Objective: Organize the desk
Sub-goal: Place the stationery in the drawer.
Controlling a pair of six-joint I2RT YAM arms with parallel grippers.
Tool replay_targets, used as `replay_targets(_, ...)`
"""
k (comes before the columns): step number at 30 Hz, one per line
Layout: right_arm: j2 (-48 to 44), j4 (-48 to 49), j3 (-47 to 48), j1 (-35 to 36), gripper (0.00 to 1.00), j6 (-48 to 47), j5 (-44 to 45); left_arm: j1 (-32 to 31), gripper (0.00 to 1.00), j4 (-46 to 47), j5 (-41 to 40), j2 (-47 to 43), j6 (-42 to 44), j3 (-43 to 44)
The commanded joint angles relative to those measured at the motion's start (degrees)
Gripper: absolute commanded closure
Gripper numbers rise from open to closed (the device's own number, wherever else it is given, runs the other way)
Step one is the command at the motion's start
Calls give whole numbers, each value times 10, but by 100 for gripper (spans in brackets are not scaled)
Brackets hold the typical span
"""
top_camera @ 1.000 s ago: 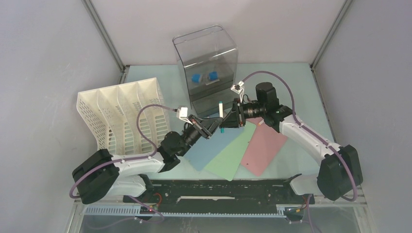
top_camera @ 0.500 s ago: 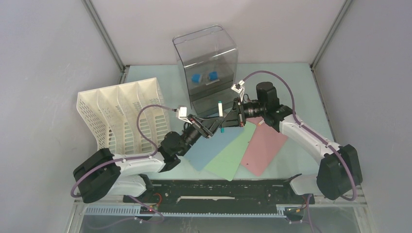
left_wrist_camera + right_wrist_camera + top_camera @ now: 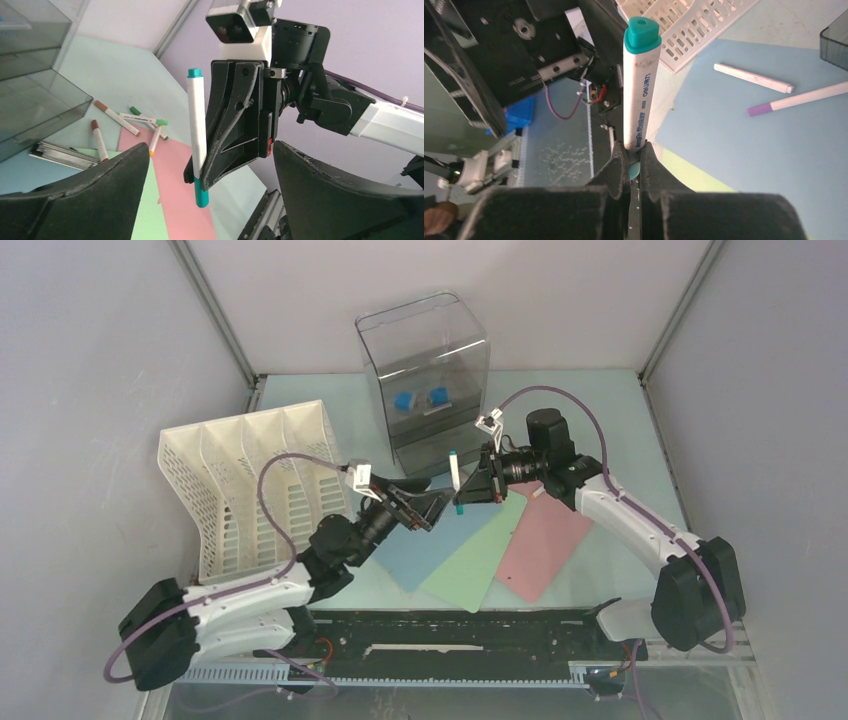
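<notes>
The right gripper point(image 3: 468, 486) is pinching narrowly around a white marker pen with teal ends point(image 3: 455, 478), holding it over the middle of the flat pale mint-green desk point(image 3: 620, 410). At its 8 o'clock, the left gripper point(image 3: 428, 508) is gaping wide, apart from the pen. Fanned coloured paper sheets point(image 3: 470, 560) are lying at 6 o'clock, and a clear plastic box point(image 3: 425, 360) is standing at 12 o'clock.

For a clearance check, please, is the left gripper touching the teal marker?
Apart. The left wrist view shows the open left gripper with clear gaps beside the teal marker.
</notes>
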Motion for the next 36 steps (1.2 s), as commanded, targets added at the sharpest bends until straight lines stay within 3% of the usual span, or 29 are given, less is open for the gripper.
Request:
replay_targets(1, 8, -80, 47, -6, 100, -110, 2, 5, 0, -116, -30, -79, 93, -13)
replay_targets(7, 19, -260, 108, -28, 100, -313, -2, 25, 0, -254, -35, -157, 128, -21)
replay_targets(11, 22, -322, 136, -46, 100, -382, 26, 37, 0, -308, -37, -190, 129, -36)
replay_targets(16, 27, -352, 168, -44, 100, -438, 126, 45, 0, -350, -38, -224, 128, -58)
replay_targets(19, 45, -376, 204, -19, 100, -496, 229, 45, 0, -365, -40, -238, 128, -70)
replay_targets(29, 140, -299, 259, 102, 100, -667, 622, 46, 0, -377, -28, -250, 120, -90)
replay_targets(36, 235, -264, 331, 123, 100, -708, 709, 46, 0, -393, -27, -255, 127, -88)
